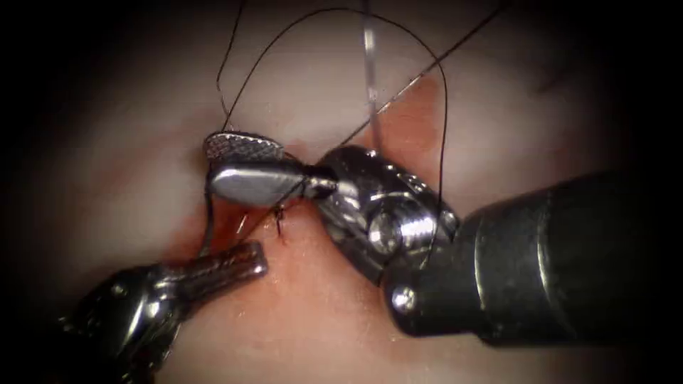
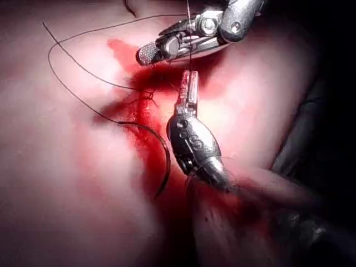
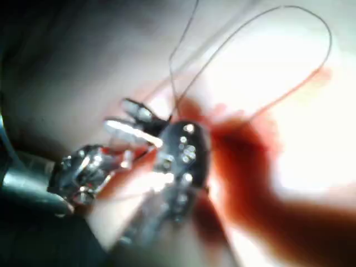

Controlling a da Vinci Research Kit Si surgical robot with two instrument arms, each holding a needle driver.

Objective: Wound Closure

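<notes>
Pale tissue [image 1: 341, 334], wet and streaked with red fluid [image 1: 413, 114], forms the ground of the field, with the cut [image 1: 235, 220] running through the stained band at its centre.

Nearest the viewer, the left tool [image 1: 245, 262] enters from the lower left of the endoscope view. Its jaws are closed together on the thread [image 1: 445, 107]. A dark strand rises from their tip and passes up by the tips of the other tool. The left wrist view shows the same strand standing straight up from the closed jaws.

Just beyond, the right tool [image 1: 213, 165] reaches in from the right, its thick shaft and bright wrist lying across the tissue to the right of the cut. Its jaws stand clearly apart, the ridged face of the upper one turned towards the viewer, and they grip nothing. The strand crosses at their tips, but it cannot be told whether it runs between them.

Between the two tools a small dark knot [image 1: 279, 224] with short ends sits on the cut, just below the right tool's lower jaw.

The needle [image 2: 167, 156] appears in the left wrist view as a dark arc lying on the red-stained tissue beside the left tool's wrist, held by neither tool. It cannot be told whether either end enters the tissue.

Farthest away, the thread sweeps in a wide loop over the pale tissue and comes down beside the right tool's wrist.
</notes>
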